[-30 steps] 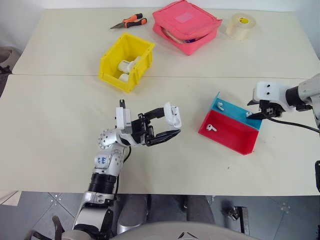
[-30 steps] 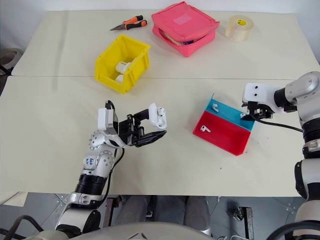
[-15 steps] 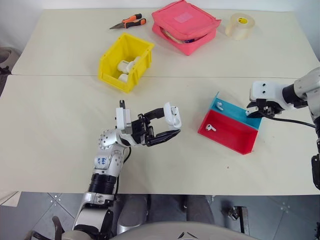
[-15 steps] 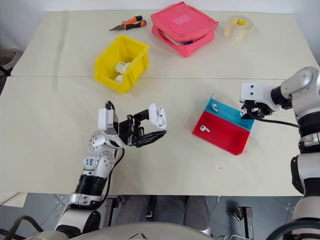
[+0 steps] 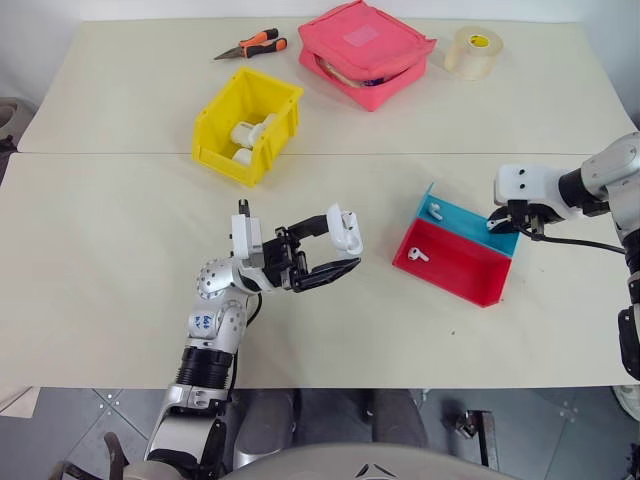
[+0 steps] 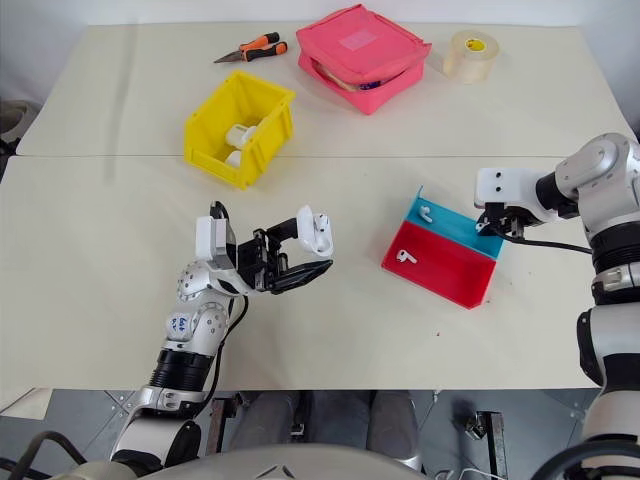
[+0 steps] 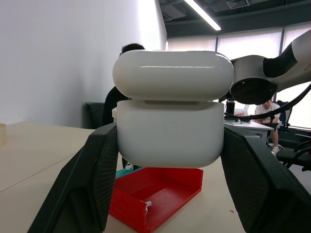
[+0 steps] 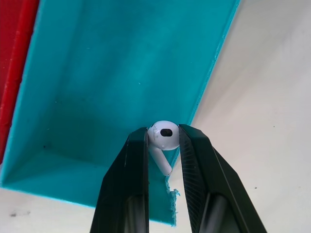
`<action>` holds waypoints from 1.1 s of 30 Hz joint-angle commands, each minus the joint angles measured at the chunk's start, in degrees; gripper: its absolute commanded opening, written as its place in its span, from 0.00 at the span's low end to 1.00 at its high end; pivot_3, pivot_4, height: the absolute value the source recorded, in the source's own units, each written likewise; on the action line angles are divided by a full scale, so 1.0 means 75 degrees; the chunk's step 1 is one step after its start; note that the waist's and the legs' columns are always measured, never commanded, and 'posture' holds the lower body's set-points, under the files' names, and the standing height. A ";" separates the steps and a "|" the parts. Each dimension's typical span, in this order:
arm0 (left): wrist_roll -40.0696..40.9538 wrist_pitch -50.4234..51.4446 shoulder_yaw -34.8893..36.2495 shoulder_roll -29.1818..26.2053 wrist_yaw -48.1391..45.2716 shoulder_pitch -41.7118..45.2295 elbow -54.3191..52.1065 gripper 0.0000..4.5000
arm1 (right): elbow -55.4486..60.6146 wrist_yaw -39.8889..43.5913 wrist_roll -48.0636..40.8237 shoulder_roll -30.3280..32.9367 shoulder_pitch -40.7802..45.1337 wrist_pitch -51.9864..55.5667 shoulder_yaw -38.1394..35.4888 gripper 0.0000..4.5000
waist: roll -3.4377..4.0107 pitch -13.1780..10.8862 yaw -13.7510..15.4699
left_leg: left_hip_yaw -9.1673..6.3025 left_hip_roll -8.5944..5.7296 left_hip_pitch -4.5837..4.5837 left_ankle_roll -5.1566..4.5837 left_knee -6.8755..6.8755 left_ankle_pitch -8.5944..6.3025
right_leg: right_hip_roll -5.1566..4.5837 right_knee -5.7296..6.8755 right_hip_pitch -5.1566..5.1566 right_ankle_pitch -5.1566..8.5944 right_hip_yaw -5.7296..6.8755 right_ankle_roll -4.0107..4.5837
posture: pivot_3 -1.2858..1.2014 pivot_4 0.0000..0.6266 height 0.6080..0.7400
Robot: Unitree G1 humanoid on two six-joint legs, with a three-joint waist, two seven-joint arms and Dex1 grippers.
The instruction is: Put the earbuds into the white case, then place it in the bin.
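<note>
My left gripper is shut on the white case, holding it above the table with its lid slightly raised. My right gripper is shut on one of the earbuds, pinching it at the far right corner of the tray's blue half. In the eye views this gripper sits at the tray's right end. A second earbud lies in the blue half and a third in the red half. The yellow bin stands at the back left with white items inside.
A pink zip pouch lies at the back centre. A roll of tape is to its right and orange-handled pliers to its left. A black cable trails from my right wrist across the table.
My right gripper's fingers have closed on the earbud at the blue end of the tray. My left gripper and the white case have stayed put. The view shifted slightly.
</note>
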State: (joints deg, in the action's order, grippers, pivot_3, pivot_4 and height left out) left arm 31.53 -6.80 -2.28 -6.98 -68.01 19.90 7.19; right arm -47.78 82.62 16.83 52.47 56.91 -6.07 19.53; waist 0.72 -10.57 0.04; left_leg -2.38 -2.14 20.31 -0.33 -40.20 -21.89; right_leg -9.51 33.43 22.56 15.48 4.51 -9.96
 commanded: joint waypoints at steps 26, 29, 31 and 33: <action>0.0155 0.0624 -0.0199 0.0106 -0.0322 0.0932 0.0221 0.62 | 0.9290 -0.3822 -0.9094 -0.2700 -0.5021 0.6786 -0.5875 0.15 | 0.0015 -0.0009 0.0180 | -0.0011 -0.0002 0.0011 0.0005 -0.0008 0.0001 | 0.0000 0.0014 0.0011 -0.0001 0.0001 -0.0001 | 0.52 0.24 1.00; 0.0159 0.0699 -0.0189 0.0113 -0.0352 0.1033 0.0269 0.62 | 0.9883 -0.4688 -1.0145 -0.3396 -0.5463 0.7019 -0.5846 0.15 | 0.0015 -0.0009 0.0182 | -0.0014 -0.0003 0.0010 0.0005 -0.0007 0.0001 | 0.0001 0.0015 0.0011 -0.0001 0.0001 -0.0001 | 0.52 0.24 1.00; 0.0161 0.0741 -0.0183 0.0108 -0.0379 0.1074 0.0285 0.62 | 1.0209 -0.5058 -1.0503 -0.3714 -0.5743 0.7003 -0.5652 0.15 | 0.0015 -0.0009 0.0182 | -0.0013 -0.0005 0.0010 0.0005 -0.0007 0.0001 | 0.0000 0.0015 0.0011 -0.0001 0.0000 -0.0001 | 0.52 0.24 1.00; 0.0155 0.0762 -0.0172 0.0111 -0.0396 0.1106 0.0307 0.62 | 1.0448 -0.5297 -1.0682 -0.3924 -0.5955 0.6915 -0.5424 0.15 | 0.0015 -0.0009 0.0171 | -0.0011 -0.0006 0.0010 0.0004 -0.0007 0.0001 | 0.0001 0.0016 0.0012 -0.0001 -0.0001 -0.0001 | 0.52 0.24 1.00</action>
State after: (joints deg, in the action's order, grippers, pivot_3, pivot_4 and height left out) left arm 31.68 -1.13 -3.69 -6.43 -70.68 26.89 9.98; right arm 27.25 44.53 -60.53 23.64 12.67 46.49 -21.67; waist 0.84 -10.63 1.32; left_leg -2.46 -2.19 20.38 -0.29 -40.24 -21.89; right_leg -9.50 33.55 22.64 15.48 4.50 -9.96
